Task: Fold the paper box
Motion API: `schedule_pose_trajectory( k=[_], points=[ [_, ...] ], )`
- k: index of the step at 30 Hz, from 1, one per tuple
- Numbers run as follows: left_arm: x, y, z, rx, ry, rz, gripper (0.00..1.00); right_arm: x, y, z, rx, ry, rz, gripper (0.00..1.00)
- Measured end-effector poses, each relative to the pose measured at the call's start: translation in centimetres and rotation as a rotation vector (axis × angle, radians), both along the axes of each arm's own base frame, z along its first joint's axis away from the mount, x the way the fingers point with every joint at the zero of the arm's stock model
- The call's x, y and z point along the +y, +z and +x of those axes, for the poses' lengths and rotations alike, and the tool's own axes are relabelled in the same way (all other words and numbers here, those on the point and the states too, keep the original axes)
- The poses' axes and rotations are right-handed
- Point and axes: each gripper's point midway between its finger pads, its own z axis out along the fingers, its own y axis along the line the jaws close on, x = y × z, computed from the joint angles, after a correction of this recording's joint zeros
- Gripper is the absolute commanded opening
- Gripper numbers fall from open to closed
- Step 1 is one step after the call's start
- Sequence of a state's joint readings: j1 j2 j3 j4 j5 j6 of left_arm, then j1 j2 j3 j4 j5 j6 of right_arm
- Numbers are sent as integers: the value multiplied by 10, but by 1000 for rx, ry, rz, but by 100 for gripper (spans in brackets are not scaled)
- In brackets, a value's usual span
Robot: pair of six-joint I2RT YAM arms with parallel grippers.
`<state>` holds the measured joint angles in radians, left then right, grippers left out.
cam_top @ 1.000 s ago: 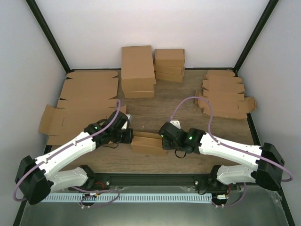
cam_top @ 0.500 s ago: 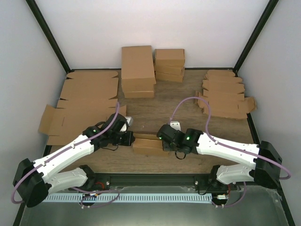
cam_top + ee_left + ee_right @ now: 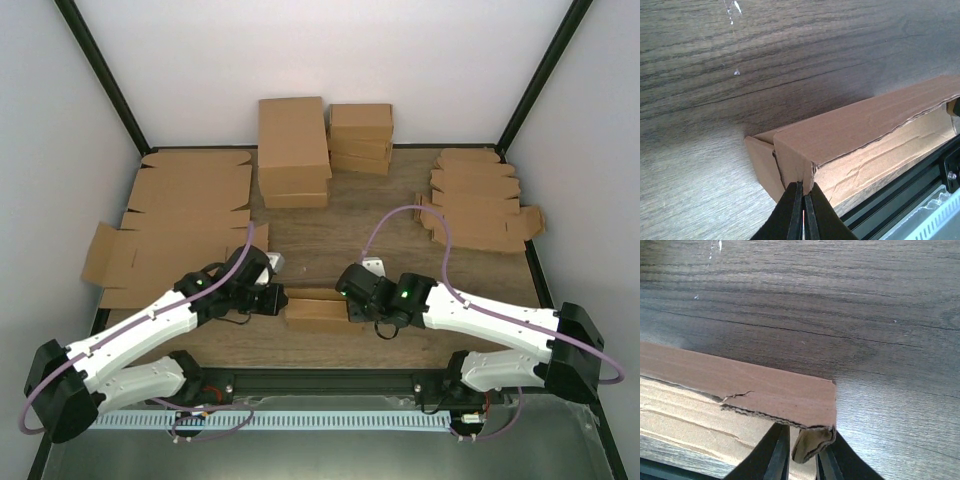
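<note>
The paper box (image 3: 315,309) is a small brown oblong cardboard piece lying near the table's front edge between my two grippers. My left gripper (image 3: 274,298) is at its left end. In the left wrist view my left gripper (image 3: 803,197) is shut on the box's end corner flap (image 3: 795,157). My right gripper (image 3: 352,300) is at its right end. In the right wrist view my right gripper (image 3: 804,450) is slightly open around a curled end flap (image 3: 812,442) under the top wall of the paper box (image 3: 755,390).
Large flat cardboard sheets (image 3: 180,225) lie at the left. Folded bigger boxes (image 3: 292,150) and a stack of smaller ones (image 3: 360,135) stand at the back. Flat die-cut pieces (image 3: 478,205) are piled at the right. The black front rail (image 3: 330,380) runs just in front of the box.
The left gripper and the box have shifted slightly toward the front edge; the left arm has lowered a little. The left grip holds as before; the right gripper has opened a little.
</note>
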<state>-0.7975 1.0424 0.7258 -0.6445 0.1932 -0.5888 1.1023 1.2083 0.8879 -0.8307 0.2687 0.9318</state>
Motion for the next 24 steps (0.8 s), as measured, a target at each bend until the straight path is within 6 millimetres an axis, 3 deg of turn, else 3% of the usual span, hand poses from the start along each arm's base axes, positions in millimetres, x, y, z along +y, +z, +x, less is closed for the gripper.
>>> schedule_pose_trajectory(
  k=[2,4,14,20,24],
  points=[
    [1,0,0,1,0,9,4,0,0,0,-1,6,-2,24],
    [2,0,-1,4,-4,19,4,0,0,0,-1,12,-4,37],
    [-2,1,-7,13,-17,22,4,7,-2,-11,15,83,65,61],
    [-5,1,-13,22,-4,-7,4,14,-4,-22,4,152,197,90],
    [-5,0,-13,24,8,-18,4,18,2,-30,-26,208,297,95]
  ],
)
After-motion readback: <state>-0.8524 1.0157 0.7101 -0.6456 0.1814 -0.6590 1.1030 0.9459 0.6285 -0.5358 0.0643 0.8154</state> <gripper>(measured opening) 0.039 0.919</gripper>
